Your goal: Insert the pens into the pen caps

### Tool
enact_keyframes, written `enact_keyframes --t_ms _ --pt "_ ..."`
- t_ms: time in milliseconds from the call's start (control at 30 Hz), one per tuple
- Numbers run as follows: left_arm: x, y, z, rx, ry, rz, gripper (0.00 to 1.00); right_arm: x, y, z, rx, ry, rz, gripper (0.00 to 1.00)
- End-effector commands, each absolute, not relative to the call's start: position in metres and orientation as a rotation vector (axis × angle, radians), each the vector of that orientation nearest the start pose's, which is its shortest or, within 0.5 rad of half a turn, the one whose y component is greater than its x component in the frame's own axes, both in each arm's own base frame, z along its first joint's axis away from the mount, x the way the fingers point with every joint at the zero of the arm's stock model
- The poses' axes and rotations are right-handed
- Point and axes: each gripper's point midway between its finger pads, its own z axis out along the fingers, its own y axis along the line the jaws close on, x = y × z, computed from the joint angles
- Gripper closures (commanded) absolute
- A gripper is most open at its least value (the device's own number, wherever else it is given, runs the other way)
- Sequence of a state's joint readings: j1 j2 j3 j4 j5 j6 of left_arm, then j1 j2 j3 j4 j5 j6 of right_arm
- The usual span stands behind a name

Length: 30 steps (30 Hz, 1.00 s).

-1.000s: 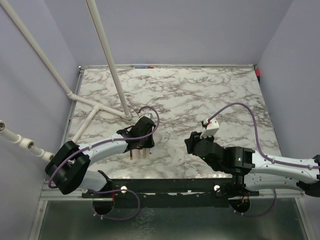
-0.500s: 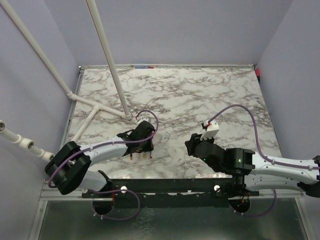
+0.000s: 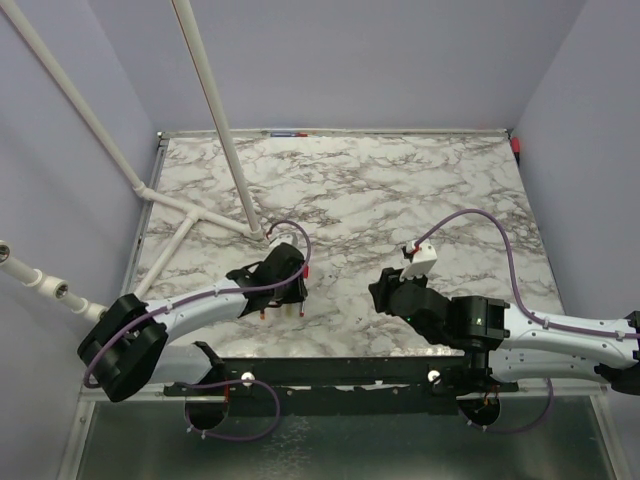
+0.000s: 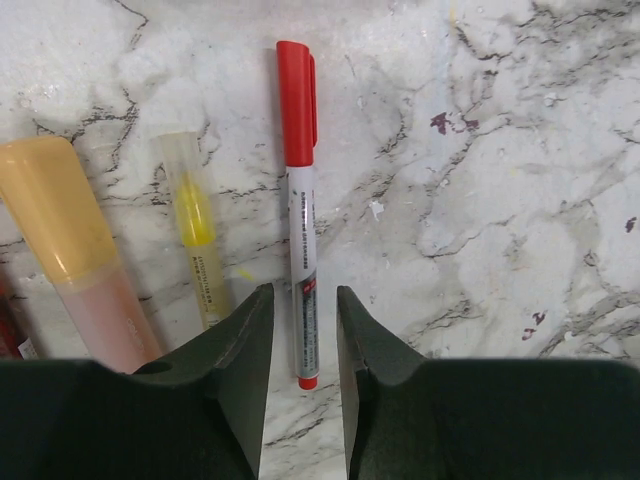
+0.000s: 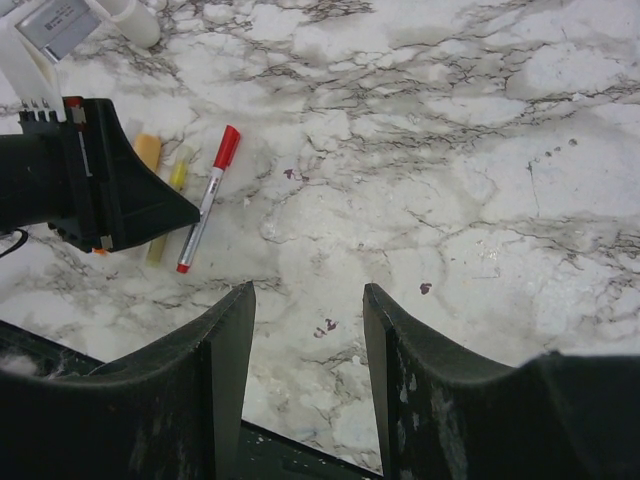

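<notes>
Your left claw [image 4: 303, 295], slightly apart, straddles the tail of the red pen [image 4: 300, 205], which lies lengthwise straight ahead; your right claw [image 5: 308, 295], also apart, is farther off.

Inspection finding: the premises are presenting as a robotics laboratory test cell, not a home or an office. Plain lavender walls [image 3: 350, 60] are enclosing a marble-patterned desk [image 3: 400, 190] on three sides. The left arm [image 3: 200, 297] and the right arm [image 3: 560, 335] are sitting bolted to a black mounting rail [image 3: 340, 372] along the near edge, with purple cables [image 3: 468, 211] looping off them. A white pipe frame [image 3: 215, 105] is standing over the desk's left side. A bare metal sheet [image 3: 350, 440] is lying below the rail.
</notes>
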State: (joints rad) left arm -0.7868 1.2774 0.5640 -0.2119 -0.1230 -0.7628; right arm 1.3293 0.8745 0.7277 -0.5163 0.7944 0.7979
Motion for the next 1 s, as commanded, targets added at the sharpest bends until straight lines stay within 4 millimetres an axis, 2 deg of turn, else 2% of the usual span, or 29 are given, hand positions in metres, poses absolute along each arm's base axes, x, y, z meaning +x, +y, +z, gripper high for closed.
enact_keyframes --t_ms 0,200,333,433,533,800,967 --pt "0.213 -0.223 0.061 -0.004 2.469 -0.548 0.67 0.161 0.227 0.185 -0.111 2.048 0.474 0.49" --pt "0.222 -0.241 0.110 0.104 2.355 -0.660 0.62 0.162 0.225 0.189 -0.111 2.048 0.449 0.48" --pt "0.227 -0.244 0.145 0.163 2.262 -0.693 0.53 0.163 0.226 0.198 -0.139 2.033 0.444 0.45" --pt "0.232 -0.241 0.167 0.208 2.200 -0.669 0.43 0.167 0.221 0.204 -0.143 2.016 0.400 0.42" --pt "0.234 -0.238 0.190 0.247 2.135 -0.663 0.39 0.173 0.211 0.209 -0.135 1.985 0.330 0.39" --pt "0.229 -0.221 0.237 0.348 1.966 -0.633 0.36 0.185 0.193 0.243 -0.146 1.882 0.272 0.33" --pt "0.226 -0.205 0.251 0.353 1.915 -0.577 0.35 0.187 0.182 0.260 -0.128 1.834 0.270 0.32"
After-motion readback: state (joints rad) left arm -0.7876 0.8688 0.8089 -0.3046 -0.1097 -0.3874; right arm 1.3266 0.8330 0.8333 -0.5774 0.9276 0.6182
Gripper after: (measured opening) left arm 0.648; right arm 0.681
